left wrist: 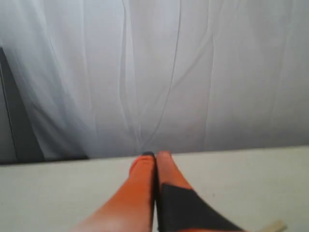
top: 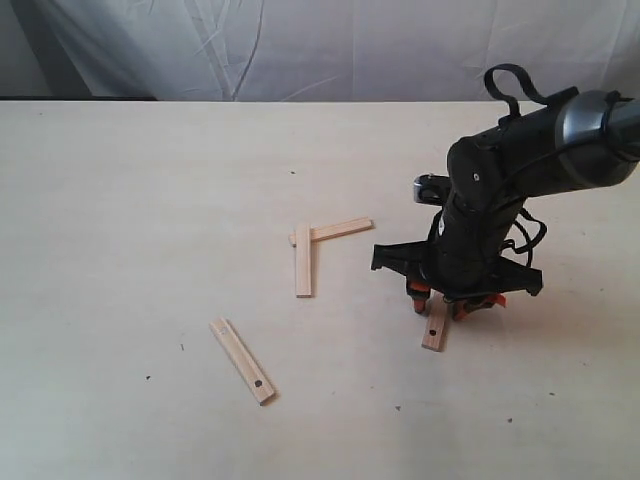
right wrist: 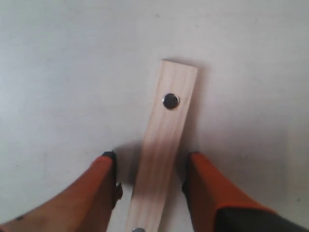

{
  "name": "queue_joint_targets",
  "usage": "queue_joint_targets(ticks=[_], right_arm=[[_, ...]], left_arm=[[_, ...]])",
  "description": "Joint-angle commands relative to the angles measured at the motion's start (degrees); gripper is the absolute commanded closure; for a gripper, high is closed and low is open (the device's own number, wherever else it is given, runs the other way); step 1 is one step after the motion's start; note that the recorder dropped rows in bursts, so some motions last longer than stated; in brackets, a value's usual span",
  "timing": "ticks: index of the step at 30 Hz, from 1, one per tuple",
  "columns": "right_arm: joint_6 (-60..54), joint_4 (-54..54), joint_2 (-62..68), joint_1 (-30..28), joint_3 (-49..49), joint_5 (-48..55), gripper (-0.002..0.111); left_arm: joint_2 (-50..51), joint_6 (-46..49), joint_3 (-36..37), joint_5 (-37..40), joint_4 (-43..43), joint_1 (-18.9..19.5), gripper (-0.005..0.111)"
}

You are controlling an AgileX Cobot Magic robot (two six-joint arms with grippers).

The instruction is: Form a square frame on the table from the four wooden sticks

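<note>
Two pale wooden sticks form an L near the middle of the table (top: 120,200): one upright stick (top: 303,261) and one slanted stick (top: 338,230) touching where the upright one's top end meets the slanted one's left end. A third stick (top: 242,360) lies apart at the lower left, with a dark hole near its end. The fourth stick (top: 435,327) (right wrist: 166,140) lies flat under my right gripper (top: 441,302) (right wrist: 150,166), which stands open with an orange finger on each side of it, gaps showing on both sides. My left gripper (left wrist: 155,159) is shut, empty, and out of the exterior view.
A white cloth backdrop (top: 300,45) hangs behind the table's far edge. The right arm (top: 520,170) reaches in from the right and hides the table behind it. A few tiny dark specks (top: 182,347) dot the tabletop.
</note>
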Motion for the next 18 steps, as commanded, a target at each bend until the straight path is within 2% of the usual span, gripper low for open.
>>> queue_joint_targets(ticks=[1,2,5,6,11,15,18], right_arm=[[-1.87,-0.60,1.21,-0.31,0.25,0.25,0.071],[-2.03,-0.60,1.34,-0.31,0.25,0.25,0.077],[-2.49,-0.47,2.02,-0.31,0.25,0.25,0.104],[-2.82,-0.47,2.02,-0.31,0.25,0.25,0.109],[-8.66,-1.51,1.19,-0.31,-1.69,1.27,0.108],[-15.52,-1.71,1.07,-0.31,-7.57,4.73,0.108],[-21.23,-0.87,1.55,-0.31,-12.79,6.50,0.108]], left_arm=[[18.64,0.21,-11.58,14.13,0.95,0.07,0.107],[21.94,0.21,-13.32,15.90,1.60,0.07,0.107],[33.43,0.21,-18.71,20.83,1.84,0.07,0.107],[36.86,0.21,-20.07,21.72,1.73,0.07,0.107],[50.13,0.21,-23.49,23.95,-0.06,0.07,0.107],[58.29,0.72,-23.63,22.70,-4.60,0.07,0.107],[62.08,4.82,-23.63,20.23,-10.98,0.07,0.107]])
